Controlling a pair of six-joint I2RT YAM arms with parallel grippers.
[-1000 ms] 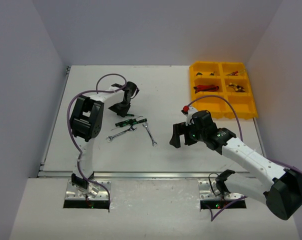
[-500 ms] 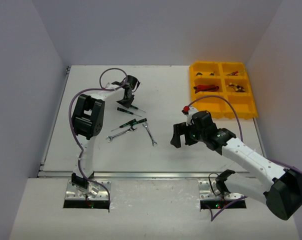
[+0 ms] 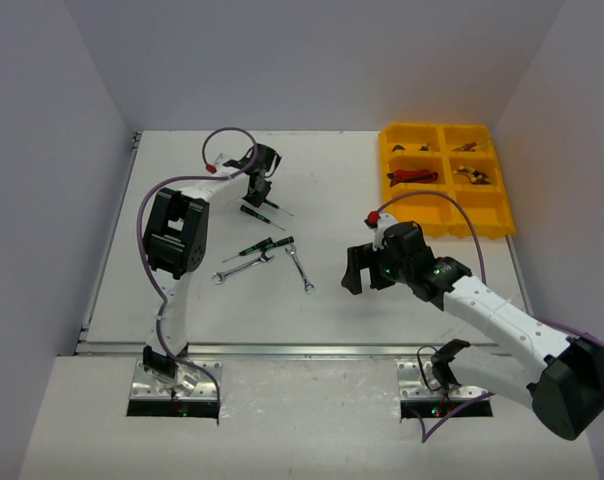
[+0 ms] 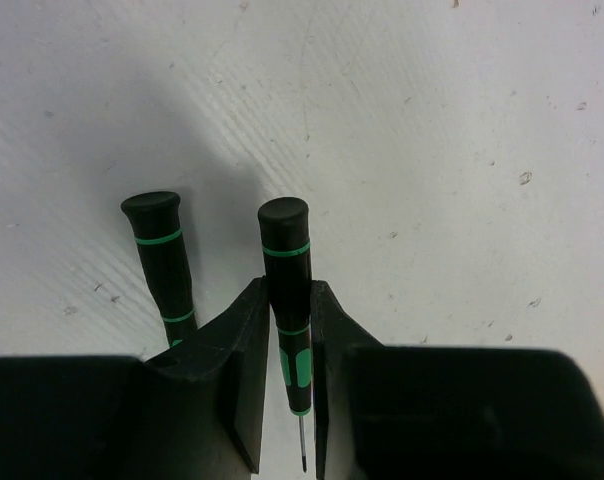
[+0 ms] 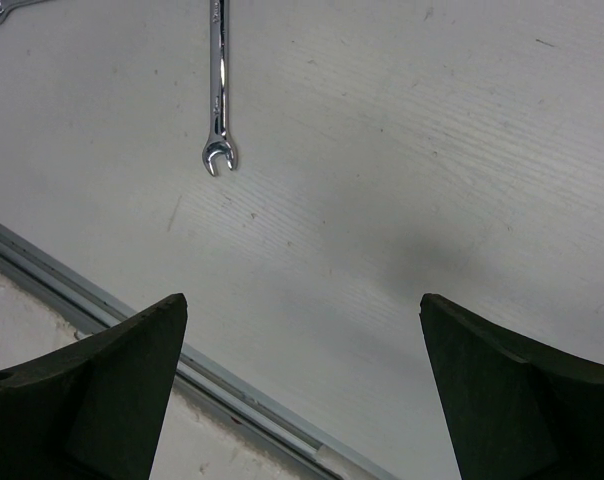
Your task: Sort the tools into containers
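At 11 o'clock, clamped green-handled screwdriver point(image 4: 284, 240) in left tool point(image 4: 287, 292); held right tool point(image 5: 302, 300) wide, empty. Found yellow tray point(image 3: 479, 210) at 1 o'clock part-filled; found two wrenches point(image 3: 301, 270) and three other screwdrivers unsorted at table point(image 3: 282, 315) centre.

— Where's the top camera?
— High behind both arms point(image 3: 482, 300), looking down over the whole table point(image 3: 322, 320).
— And the wrist cameras?
— Close to the table, each looking past its own jaws. With the top view, the right one shares a silver wrench point(image 5: 218, 90) and the left a green-banded screwdriver point(image 4: 287, 290).
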